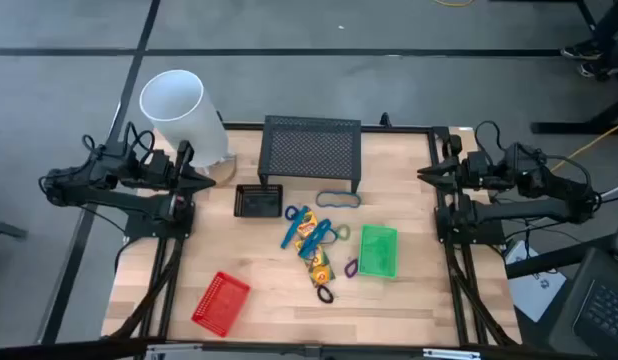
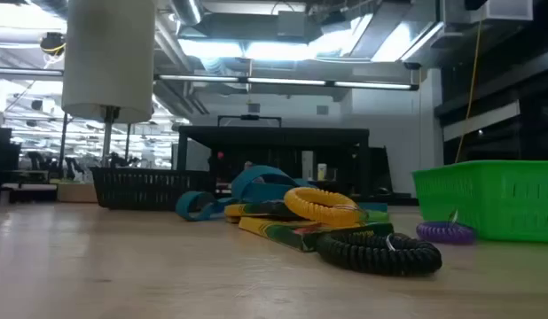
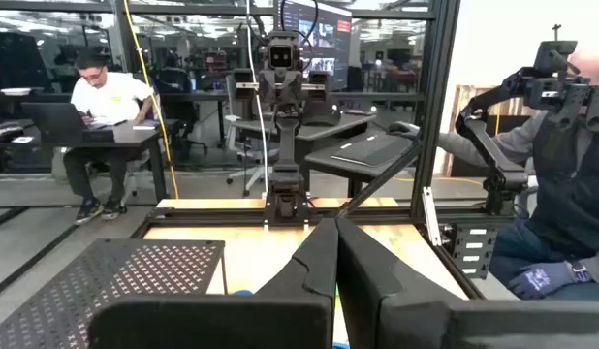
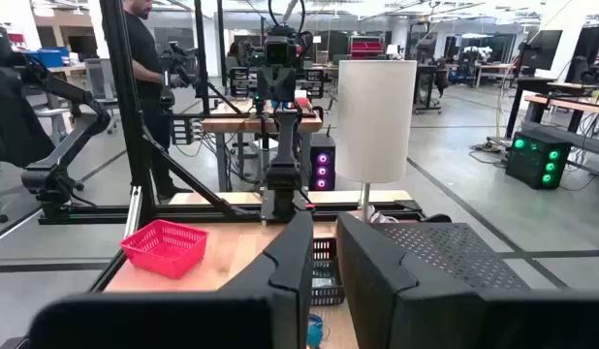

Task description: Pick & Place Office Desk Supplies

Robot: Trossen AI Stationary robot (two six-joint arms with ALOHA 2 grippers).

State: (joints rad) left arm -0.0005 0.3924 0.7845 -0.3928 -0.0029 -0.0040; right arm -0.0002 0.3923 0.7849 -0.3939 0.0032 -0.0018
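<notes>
The left gripper (image 1: 204,180) hangs by the left edge of the bench, near the far-left corner, its 2 fingers (image 3: 314,267) pressed together with nothing between them. Just behind it, at that corner, stands the big white cylinder (image 1: 179,112).

Down near the front edge, left of the middle, the red basket (image 1: 220,302) lies alone on the wood, turned at an angle, well apart from everything else. Farther back, the small black basket (image 1: 257,202) sits just in front of the wide black mesh stand (image 1: 311,150), which stands against the far edge at the middle.

The loose supplies are heaped in the middle of the bench. The blue-handled scissors (image 1: 292,228) lie at the left of the heap, touching the yellow-and-green crayon boxes (image 1: 315,247), with a yellow loop (image 2: 320,205) resting on top of the boxes. A black coil (image 2: 380,251) lies at the front of the pile, nearest the front edge. A blue loop (image 1: 338,199) lies by the stand's front right foot.

Right of the heap sits the green basket (image 1: 379,250), with a purple loop (image 2: 446,232) on the wood just beside its left side.

The right gripper (image 1: 427,174) hangs by the right edge near the far-right corner, its 2 fingers (image 4: 295,257) a narrow gap apart, grasping nothing.
</notes>
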